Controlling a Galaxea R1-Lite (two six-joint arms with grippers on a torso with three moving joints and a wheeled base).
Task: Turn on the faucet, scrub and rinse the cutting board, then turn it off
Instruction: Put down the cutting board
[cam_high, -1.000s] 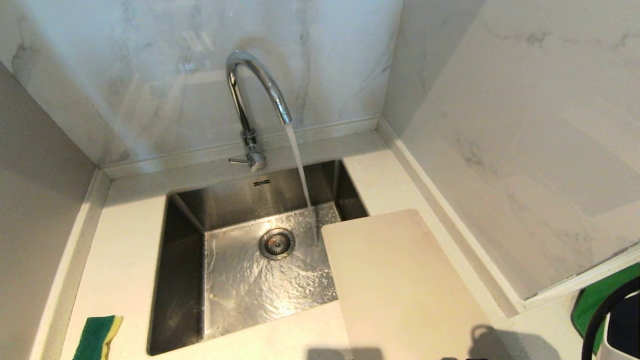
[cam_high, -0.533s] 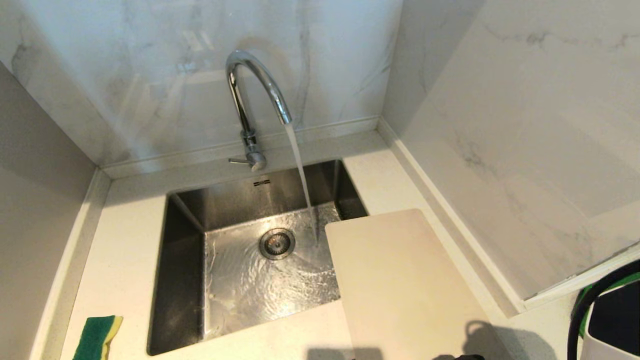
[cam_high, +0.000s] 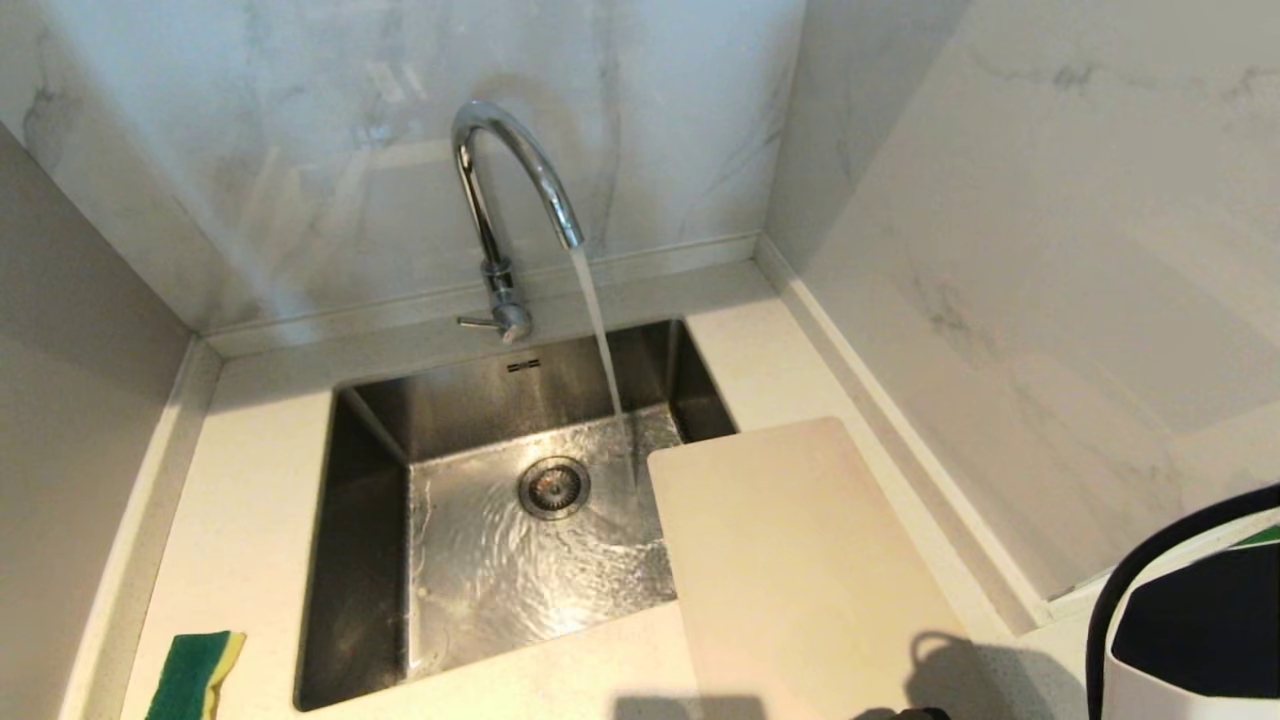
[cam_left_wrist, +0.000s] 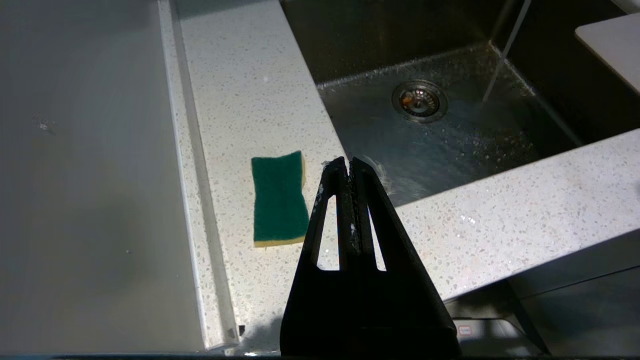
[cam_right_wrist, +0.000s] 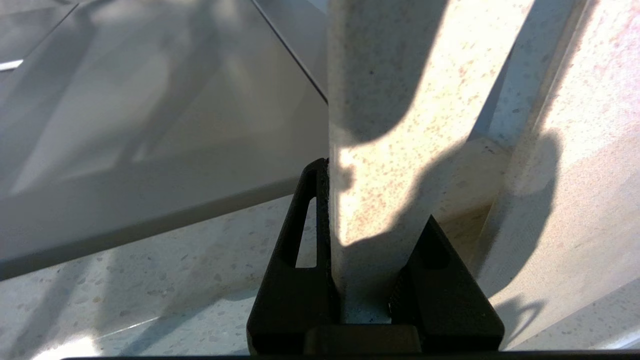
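Countertop (cam_high: 260, 500), cutting board (cam_high: 800, 560) half cropped

Soft, even light fills the head view, and glare glints on the faucet (cam_high: 510, 180) and the wet sink floor (cam_high: 540, 560). Hard sunlit patches and dark shadows cross the cutting board (cam_right_wrist: 390, 125) in the right wrist view; its near parts look blurred.

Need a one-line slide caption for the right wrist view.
Right gripper clamped on the edge of the cream cutting board, resting on the speckled countertop.
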